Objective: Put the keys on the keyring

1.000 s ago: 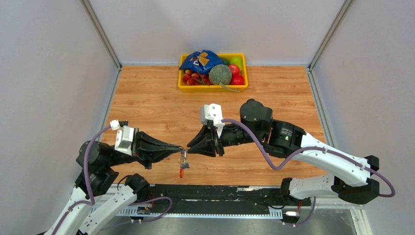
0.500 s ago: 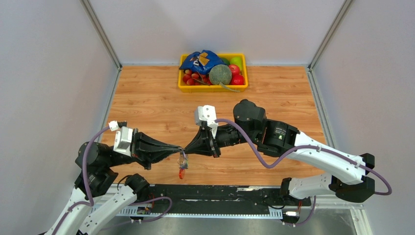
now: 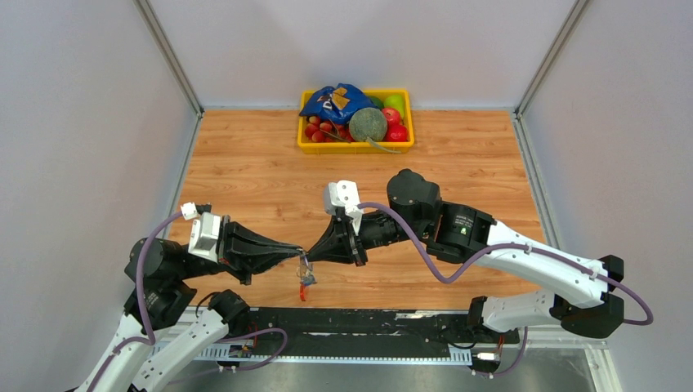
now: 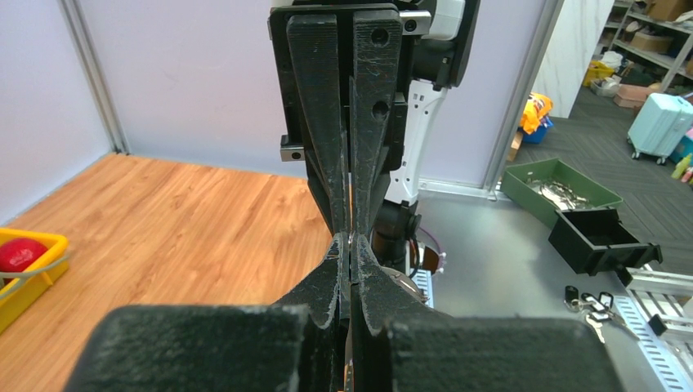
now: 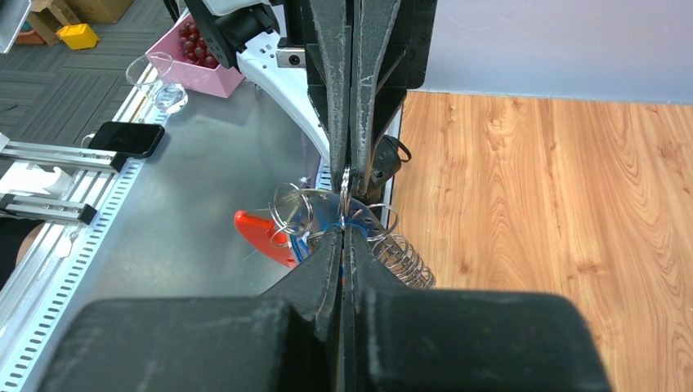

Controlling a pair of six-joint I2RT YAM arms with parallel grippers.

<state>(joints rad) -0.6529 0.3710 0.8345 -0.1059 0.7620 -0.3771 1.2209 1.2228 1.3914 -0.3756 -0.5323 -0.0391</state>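
Note:
The keyring (image 3: pixel 304 278) hangs in the air over the table's near edge, its red clip (image 3: pixel 302 291) lowest. My left gripper (image 3: pixel 299 256) is shut on a thin silver ring of it, seen edge-on between its fingertips (image 5: pixel 346 181). My right gripper (image 3: pixel 311 255) meets it tip to tip and is shut; a bit of blue key head (image 5: pixel 328 225) shows at its tips (image 5: pixel 343 234). The red clip (image 5: pixel 258 234), silver rings (image 5: pixel 288 214) and a wire coil (image 5: pixel 402 260) dangle beside it. In the left wrist view both closed gripper tips (image 4: pixel 350 243) touch; the keys are hidden there.
A yellow tray (image 3: pixel 303 145) with fruit, a blue bag and a grey-green ball stands at the back centre. A black and metal rail (image 3: pixel 359 322) runs along the near edge below the grippers. Grey walls close in the left and right sides.
My right gripper has moved only slightly, and its tips meet the left gripper's tips at the keyring. The left gripper and the hanging bunch have shifted only slightly.

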